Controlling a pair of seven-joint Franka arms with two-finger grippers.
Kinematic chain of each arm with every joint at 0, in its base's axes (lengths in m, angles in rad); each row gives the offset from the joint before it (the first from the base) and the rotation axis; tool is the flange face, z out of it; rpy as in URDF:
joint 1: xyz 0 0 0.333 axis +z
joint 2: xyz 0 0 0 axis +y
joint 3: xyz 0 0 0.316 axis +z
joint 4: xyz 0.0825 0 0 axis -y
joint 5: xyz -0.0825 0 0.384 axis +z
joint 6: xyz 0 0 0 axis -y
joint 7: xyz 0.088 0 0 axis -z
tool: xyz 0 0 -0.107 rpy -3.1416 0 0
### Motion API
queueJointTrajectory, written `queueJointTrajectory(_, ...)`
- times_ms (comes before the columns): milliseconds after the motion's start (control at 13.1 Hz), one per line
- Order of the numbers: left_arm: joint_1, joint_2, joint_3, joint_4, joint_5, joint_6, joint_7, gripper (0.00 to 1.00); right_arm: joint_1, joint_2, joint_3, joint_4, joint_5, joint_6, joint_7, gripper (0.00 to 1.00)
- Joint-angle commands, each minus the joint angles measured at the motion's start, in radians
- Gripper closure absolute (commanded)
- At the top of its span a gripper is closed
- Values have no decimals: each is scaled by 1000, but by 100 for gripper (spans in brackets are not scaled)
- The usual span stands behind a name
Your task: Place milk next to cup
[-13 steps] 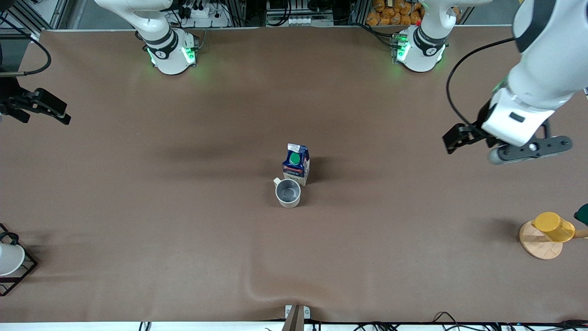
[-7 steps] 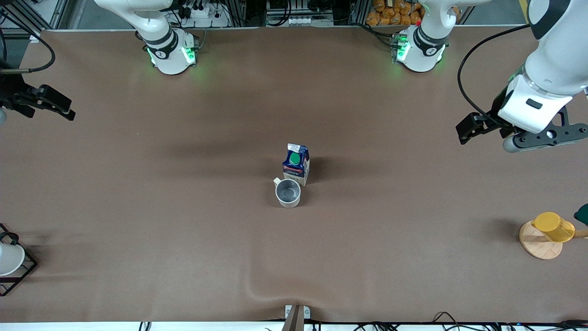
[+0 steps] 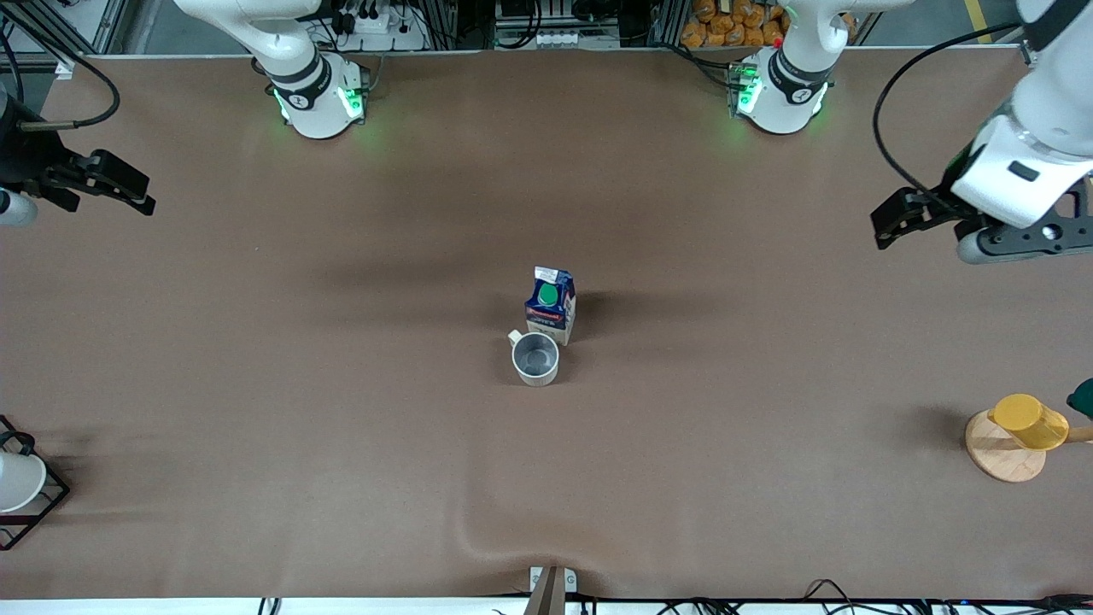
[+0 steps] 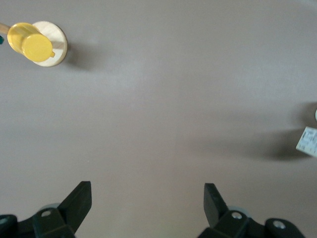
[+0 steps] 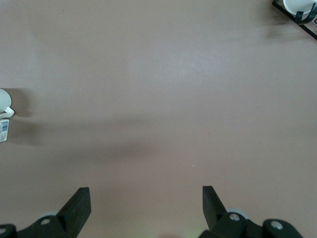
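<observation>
The milk (image 3: 551, 305), a dark-blue carton with a green cap, stands upright at the middle of the table. The cup (image 3: 535, 358), an off-white mug with a grey inside, stands right beside it, nearer to the front camera. My left gripper (image 3: 890, 227) is open and empty, up over bare table near the left arm's end. My right gripper (image 3: 128, 190) is open and empty over bare table near the right arm's end. The left wrist view (image 4: 147, 198) shows only a corner of the milk (image 4: 309, 141). The right wrist view (image 5: 146, 201) shows slivers of the milk (image 5: 4, 130) and cup (image 5: 4, 100).
A yellow cup (image 3: 1029, 421) lies on a round wooden stand (image 3: 1003, 453) at the left arm's end, also in the left wrist view (image 4: 30, 41). A white cup in a black wire rack (image 3: 26, 487) sits at the right arm's end. The brown table cover (image 3: 341, 384) has a wrinkle near the front edge.
My left gripper has drawn back toward the left arm's end and the bases' side. My right gripper has shifted slightly toward the bases' side. The milk and cup have not moved.
</observation>
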Motion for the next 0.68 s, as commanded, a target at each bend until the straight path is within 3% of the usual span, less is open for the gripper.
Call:
queueJointTrajectory(0, -19, -51, 38, -22, -29, -33, 49, 0, 35, 15, -3, 27, 6, -12, 17, 0)
queueJointTrajectory(609, -18, -22, 29, 38, -16, -64, 77, 0, 22, 18, -9, 34, 12, 5, 19, 0)
